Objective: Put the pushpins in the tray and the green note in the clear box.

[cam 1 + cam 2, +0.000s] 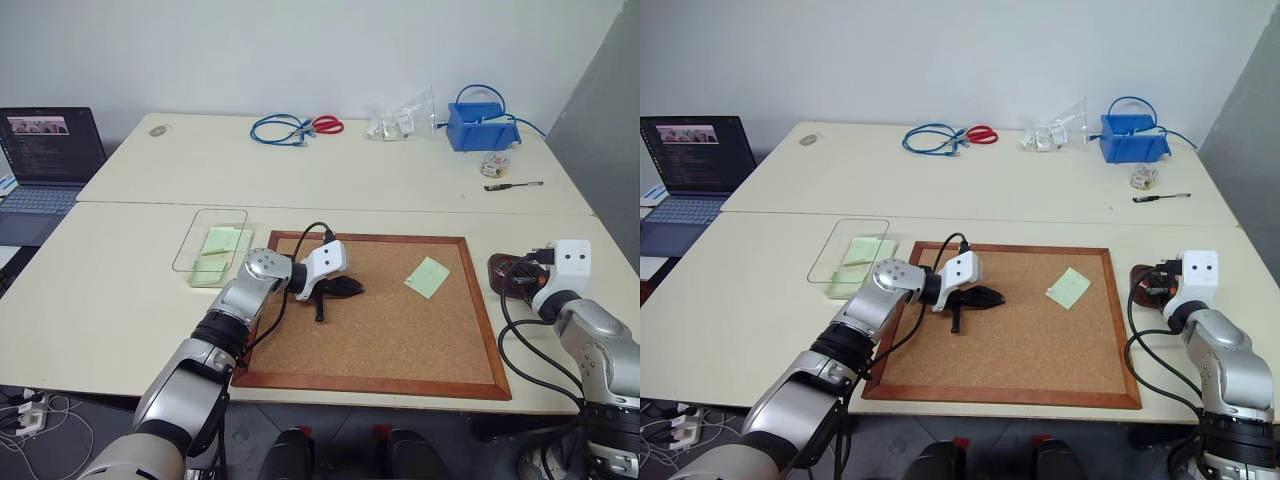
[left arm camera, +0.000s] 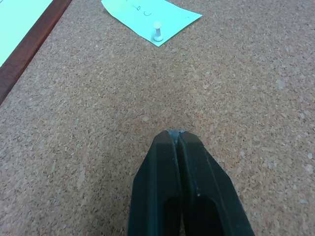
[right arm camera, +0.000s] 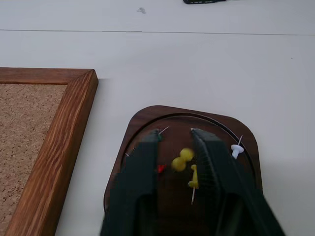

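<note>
Counting from the largest: one corkboard [image 1: 390, 330] on the counter [image 1: 120, 300], one clear box [image 1: 190, 250] to its left, one green note [image 1: 427, 277] pinned by one white pushpin [image 2: 157, 30]. My left fingers [image 2: 179, 137] are pressed together. My right fingers [image 3: 197, 147] stand parted over the tray [image 3: 142, 123], with about five pushpins [image 3: 183, 160] inside.

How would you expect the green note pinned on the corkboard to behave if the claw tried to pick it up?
The green note looks like thin flat paper, so it is probably floppy and very light. A white pushpin still stands in it, so it would likely tear or pivot rather than lift free. Lying flush on the corkboard, its edge may be hard to catch.
</note>
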Controlling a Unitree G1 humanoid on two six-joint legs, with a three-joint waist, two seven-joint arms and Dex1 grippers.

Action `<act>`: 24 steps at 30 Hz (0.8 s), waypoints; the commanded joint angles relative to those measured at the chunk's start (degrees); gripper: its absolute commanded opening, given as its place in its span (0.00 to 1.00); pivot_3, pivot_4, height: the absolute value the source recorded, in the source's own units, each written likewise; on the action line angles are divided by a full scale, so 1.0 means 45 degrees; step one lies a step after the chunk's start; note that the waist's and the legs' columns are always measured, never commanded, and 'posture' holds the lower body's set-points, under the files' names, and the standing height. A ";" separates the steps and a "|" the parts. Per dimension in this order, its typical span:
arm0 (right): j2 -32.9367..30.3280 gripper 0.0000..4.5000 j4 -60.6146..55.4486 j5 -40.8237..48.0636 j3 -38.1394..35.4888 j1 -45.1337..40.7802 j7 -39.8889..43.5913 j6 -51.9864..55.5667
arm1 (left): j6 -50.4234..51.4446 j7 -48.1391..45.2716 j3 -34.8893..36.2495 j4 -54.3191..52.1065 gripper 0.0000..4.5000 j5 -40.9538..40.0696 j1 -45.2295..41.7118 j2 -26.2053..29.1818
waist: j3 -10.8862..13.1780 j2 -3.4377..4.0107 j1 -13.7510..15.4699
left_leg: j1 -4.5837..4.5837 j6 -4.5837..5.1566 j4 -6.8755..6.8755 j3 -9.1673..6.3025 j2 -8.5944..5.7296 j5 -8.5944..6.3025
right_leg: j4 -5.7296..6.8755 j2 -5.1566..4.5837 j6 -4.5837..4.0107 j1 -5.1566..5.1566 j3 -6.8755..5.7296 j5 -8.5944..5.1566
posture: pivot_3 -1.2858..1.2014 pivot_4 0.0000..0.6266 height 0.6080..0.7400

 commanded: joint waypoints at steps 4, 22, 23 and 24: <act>-0.0270 0.59 -0.0305 -0.0251 -0.0205 -0.0190 -0.0041 -0.0193 | 0.0250 0.0291 -0.0697 0.0911 0.00 0.0998 0.0314 -0.0116 | 0.0000 0.0000 0.0001 | 0.0000 0.0000 0.0000 0.0001 0.0000 0.0000 | 0.0000 0.0000 0.0006 0.0000 0.0000 -0.0003 | 0.52 0.24 1.00; -0.0644 0.88 -0.1779 0.0222 0.4072 -0.0293 0.5767 -0.2528 | 0.0332 0.0150 -0.0732 0.0840 0.00 0.0997 0.0434 -0.0005 | 0.0005 -0.0011 0.0000 | 0.0000 0.0000 0.0002 -0.0007 -0.0001 0.0000 | -0.0008 0.0000 0.0016 0.0005 -0.0011 -0.0007 | 0.52 0.24 1.00; -0.0560 0.88 -0.1654 0.0252 0.4195 -0.0388 0.5869 -0.2516 | 0.0364 0.0144 -0.0732 0.0787 0.00 0.0989 0.0466 0.0009 | 0.0005 -0.0012 0.0000 | 0.0001 0.0000 0.0003 -0.0006 0.0000 0.0000 | -0.0009 0.0001 0.0017 0.0005 -0.0010 -0.0007 | 0.52 0.24 1.00; -0.0529 0.88 -0.1502 0.0284 0.4304 -0.0463 0.6034 -0.2514 | 0.0400 0.0141 -0.0731 0.0728 0.00 0.0982 0.0494 0.0024 | 0.0005 -0.0011 0.0000 | 0.0001 0.0000 0.0003 -0.0007 0.0000 0.0000 | -0.0008 0.0001 0.0016 0.0005 -0.0011 -0.0007 | 0.52 0.24 1.00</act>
